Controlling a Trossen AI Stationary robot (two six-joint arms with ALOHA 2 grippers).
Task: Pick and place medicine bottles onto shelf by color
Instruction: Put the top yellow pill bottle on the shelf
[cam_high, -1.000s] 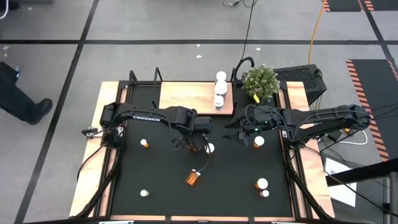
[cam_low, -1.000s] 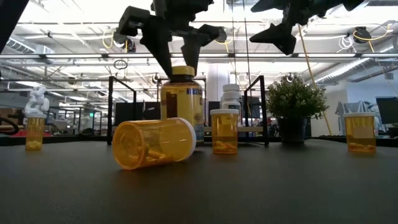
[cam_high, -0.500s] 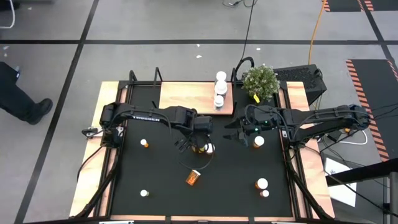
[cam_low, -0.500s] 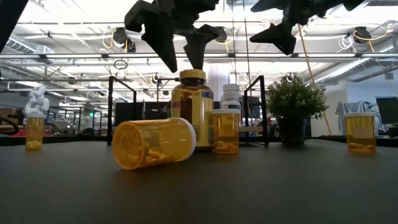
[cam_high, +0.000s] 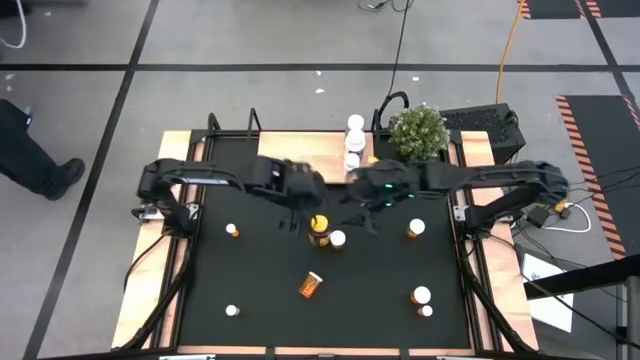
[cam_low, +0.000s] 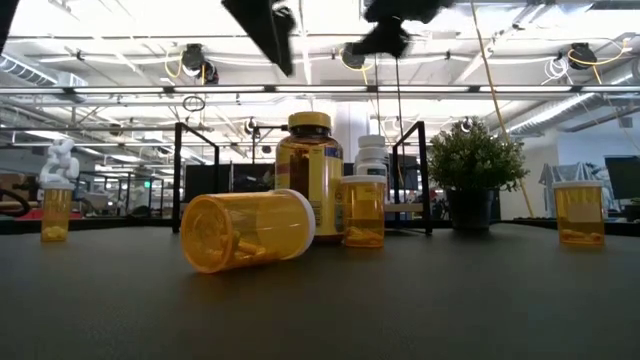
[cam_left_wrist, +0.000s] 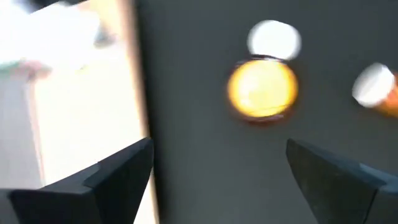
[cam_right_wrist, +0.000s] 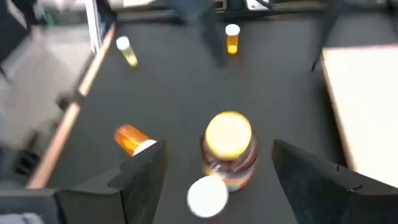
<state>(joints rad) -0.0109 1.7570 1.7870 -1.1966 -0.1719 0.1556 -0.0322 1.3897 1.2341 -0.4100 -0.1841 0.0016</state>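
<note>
While the big jar (cam_high: 319, 229) stands upright, one orange bottle (cam_high: 311, 285) lies tipped, probably cap toward the jar. Both grippers, left (cam_high: 296, 205) and right (cam_high: 352, 212), gape empty.

The yellow-lidded amber jar (cam_high: 319, 229) stands upright near the middle of the black mat (cam_high: 260, 290), with a white-capped bottle (cam_high: 338, 239) just beside it. The left gripper (cam_high: 296, 196) hangs close to the jar on the shelf side, its fingers spread and nothing between them. The right gripper (cam_high: 362, 205) hovers near the jar from the other side, also holding nothing. The light-wood shelf (cam_high: 290, 152) lies at the mat's far edge, white bottles (cam_high: 354, 142) lined at its end beside the potted plant (cam_high: 418, 131). An orange bottle (cam_high: 311, 286) lies tipped over, nearer than the jar.
</note>
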